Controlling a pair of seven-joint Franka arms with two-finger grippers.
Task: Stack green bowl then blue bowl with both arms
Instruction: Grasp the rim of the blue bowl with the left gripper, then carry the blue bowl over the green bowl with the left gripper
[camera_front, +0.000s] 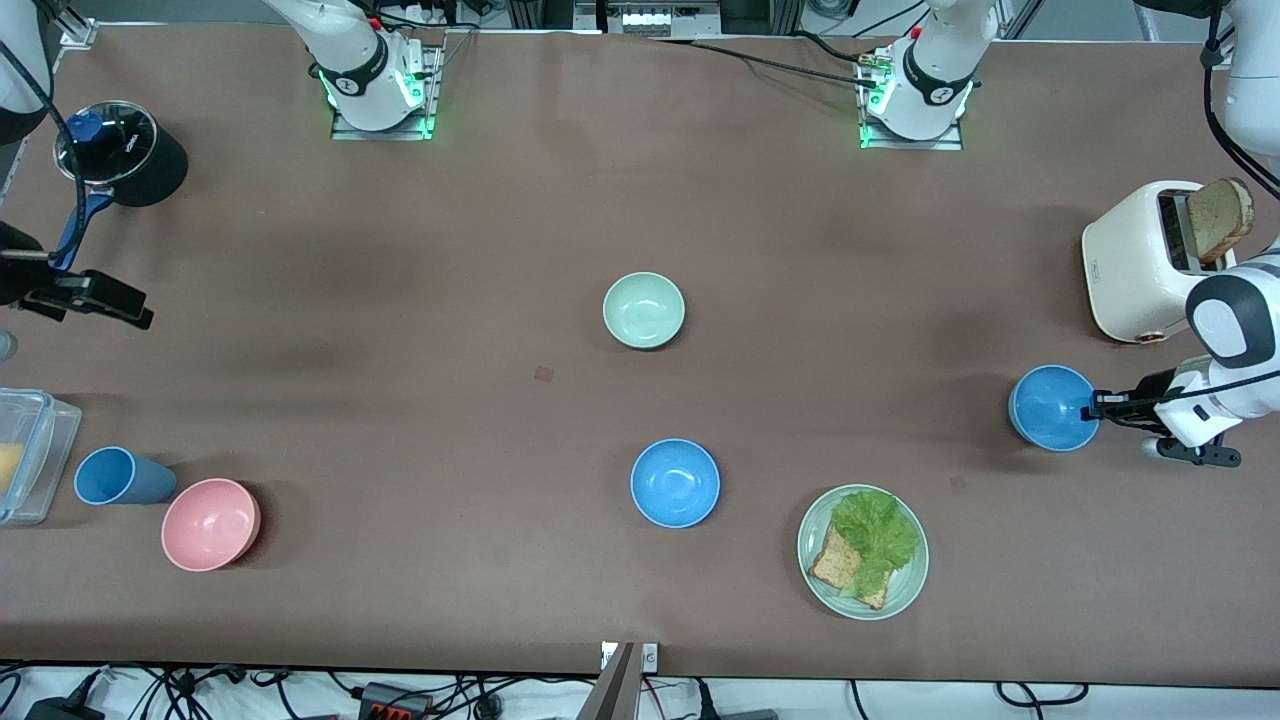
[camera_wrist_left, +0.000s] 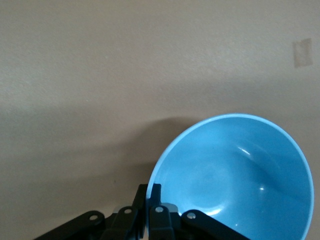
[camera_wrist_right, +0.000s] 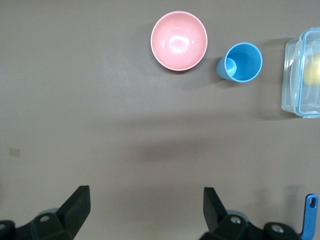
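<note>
The green bowl (camera_front: 644, 310) sits upright near the middle of the table. One blue bowl (camera_front: 675, 482) sits nearer the front camera than the green bowl. My left gripper (camera_front: 1095, 408) is shut on the rim of the other blue bowl (camera_front: 1050, 408) toward the left arm's end of the table, beside the toaster, and the bowl is tilted. In the left wrist view its fingers (camera_wrist_left: 156, 194) pinch the rim of that bowl (camera_wrist_left: 240, 175). My right gripper (camera_front: 100, 297) is open and empty over the right arm's end of the table; it also shows in the right wrist view (camera_wrist_right: 146, 195).
A white toaster (camera_front: 1130, 260) holds a toast slice (camera_front: 1220, 218). A pale-green plate (camera_front: 805, 560) carries lettuce and bread. A pink bowl (camera_front: 210, 523), blue cup (camera_front: 120, 476) and clear container (camera_front: 30, 455) stand at the right arm's end, with a black lidded pot (camera_front: 120, 140).
</note>
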